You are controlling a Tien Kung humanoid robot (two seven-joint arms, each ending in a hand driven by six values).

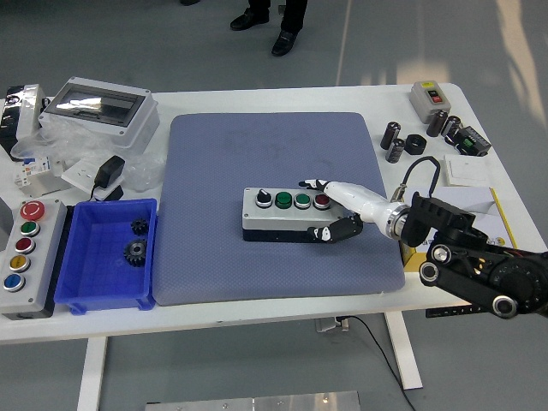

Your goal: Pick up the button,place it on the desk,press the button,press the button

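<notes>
The button box [287, 215] lies flat on the blue mat [274, 163], a little right of the mat's middle, its four buttons facing up so they can be pressed. The right hand [330, 210] is clamped on the box's right end, fingers over the top and thumb at the front face, apparently steadying it on the mat. The white bench [282, 312] carries the mat.
</notes>
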